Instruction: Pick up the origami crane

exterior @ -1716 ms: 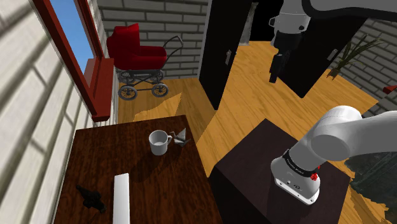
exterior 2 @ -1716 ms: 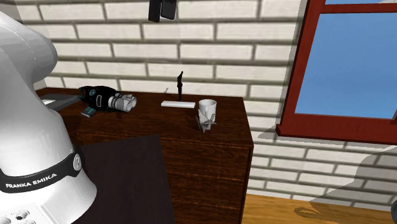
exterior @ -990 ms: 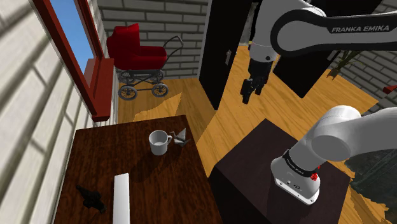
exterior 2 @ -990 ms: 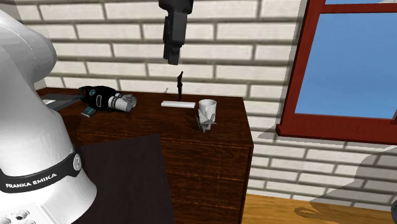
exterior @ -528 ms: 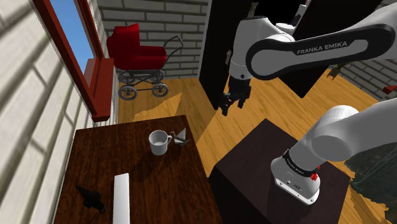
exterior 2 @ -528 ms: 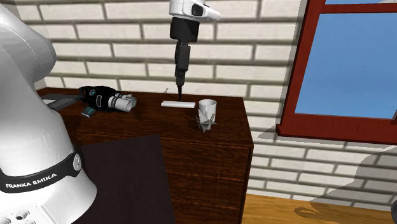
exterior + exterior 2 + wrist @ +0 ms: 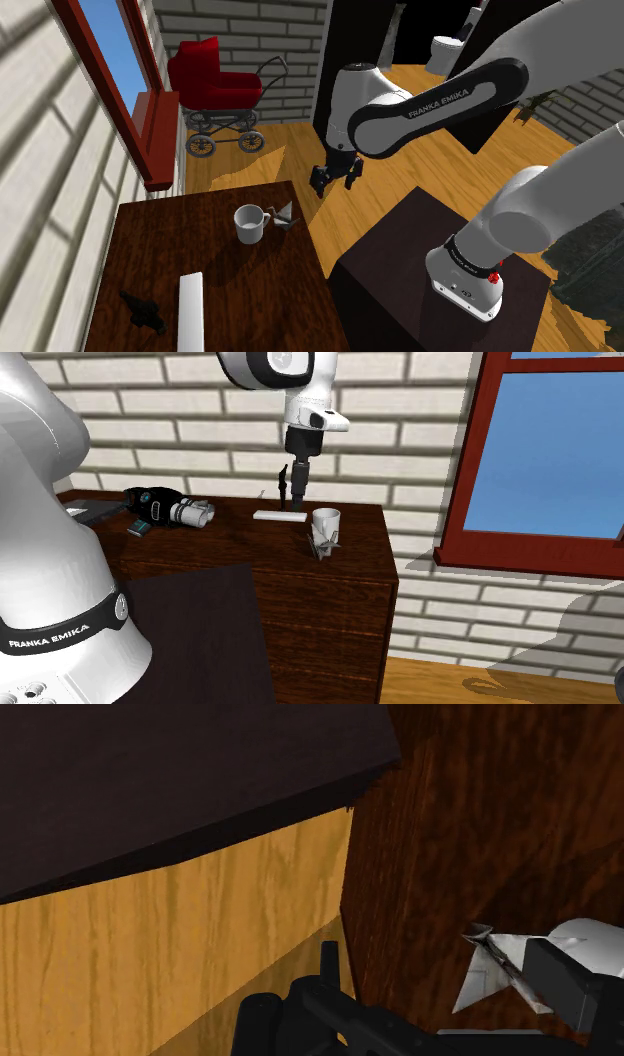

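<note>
Gripper (image 7: 333, 185) is hanging with jaws parted, clasping nothing. Crane (image 7: 284, 216) is sitting on the table (image 7: 225, 275) just beside the mug (image 7: 248, 222) (near the table's edge), lying below those jaws, toward the shoulder view's left.

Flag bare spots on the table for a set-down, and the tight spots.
Bare: table between mug and white bar, and the wall-side strip beyond the black figurine. Tight: crane sits close beside the mug near the far edge.
</note>
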You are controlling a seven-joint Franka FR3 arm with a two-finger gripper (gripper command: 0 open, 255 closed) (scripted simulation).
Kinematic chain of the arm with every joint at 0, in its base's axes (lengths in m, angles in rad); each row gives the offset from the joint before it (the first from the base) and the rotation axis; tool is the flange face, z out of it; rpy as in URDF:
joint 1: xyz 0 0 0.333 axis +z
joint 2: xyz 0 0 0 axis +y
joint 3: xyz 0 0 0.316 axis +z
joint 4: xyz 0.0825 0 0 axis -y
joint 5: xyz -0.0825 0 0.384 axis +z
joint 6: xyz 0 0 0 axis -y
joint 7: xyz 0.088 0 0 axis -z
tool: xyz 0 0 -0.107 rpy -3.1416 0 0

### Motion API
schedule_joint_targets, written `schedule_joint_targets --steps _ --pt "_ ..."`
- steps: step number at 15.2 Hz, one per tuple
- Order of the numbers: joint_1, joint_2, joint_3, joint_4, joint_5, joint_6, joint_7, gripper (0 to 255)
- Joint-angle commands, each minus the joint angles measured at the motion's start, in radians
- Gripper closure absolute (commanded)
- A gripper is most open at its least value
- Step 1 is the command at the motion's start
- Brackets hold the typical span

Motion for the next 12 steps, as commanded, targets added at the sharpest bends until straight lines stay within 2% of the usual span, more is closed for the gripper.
schedule_joint_targets --steps 1,6,12 --pt "-0.004 0.089 0.031 0.027 -0.023 0.075 0.082 0" --pt "0.0 0.32 0.051 0.127 -0.157 0.22 0.296 0" --pt "0.091 0.578 -0.032 0.294 -0.325 0.326 0.538 0"
